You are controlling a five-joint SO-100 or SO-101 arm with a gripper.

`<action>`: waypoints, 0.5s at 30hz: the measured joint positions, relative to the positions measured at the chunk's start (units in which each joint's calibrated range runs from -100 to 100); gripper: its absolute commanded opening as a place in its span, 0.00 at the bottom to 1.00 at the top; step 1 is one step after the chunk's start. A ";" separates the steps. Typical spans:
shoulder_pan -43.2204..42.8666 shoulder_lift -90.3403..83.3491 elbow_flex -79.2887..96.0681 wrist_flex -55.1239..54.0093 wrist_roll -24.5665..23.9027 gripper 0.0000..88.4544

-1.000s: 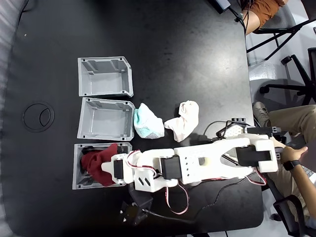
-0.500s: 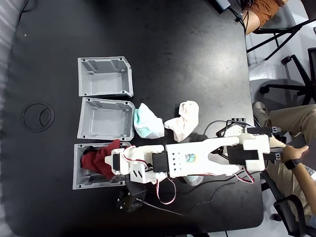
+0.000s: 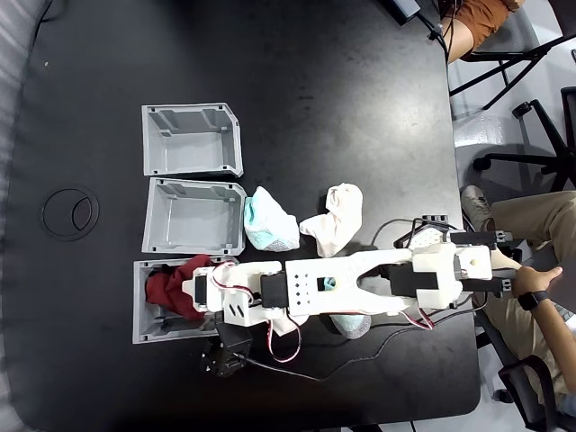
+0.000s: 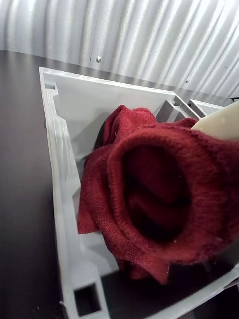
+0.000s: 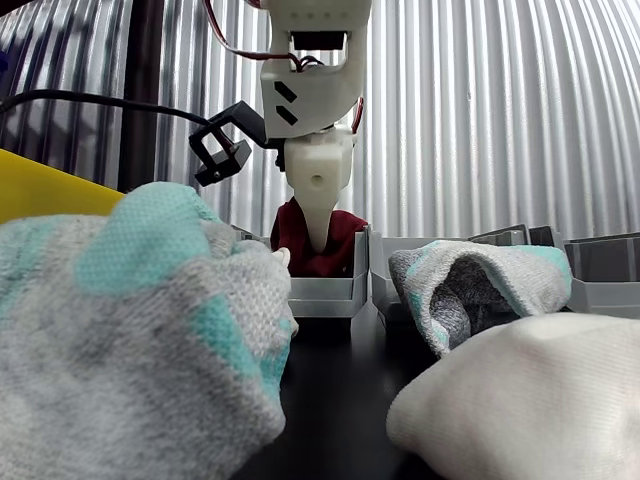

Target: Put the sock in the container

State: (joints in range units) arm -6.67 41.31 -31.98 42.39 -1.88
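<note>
Task nearly complete, by judgement: sock down inside the container, the lowest of three bins at the left of the fixed view, bunched in the left and middle with an upper fold lapping the upper rim. Remaining: release and withdrawal, leaving the fold inside.

In the wrist view, sock bulging over the container floor, one pale fingertip pressed on the fabric at the right edge. Tool above the right end of the container in the fixed view, seemingly closed on the sock; opening width not readable. In the other view, tool pointing down into the sock.

Right of the bins: teal sock and white sock loose on the bench.
</note>
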 measured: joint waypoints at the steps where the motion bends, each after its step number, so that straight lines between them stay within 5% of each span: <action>1: 0.00 0.25 -0.27 0.00 0.00 0.01; 15: 0.00 0.25 -0.36 0.00 0.00 0.07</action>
State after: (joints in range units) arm -6.67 41.57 -32.34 42.39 -1.88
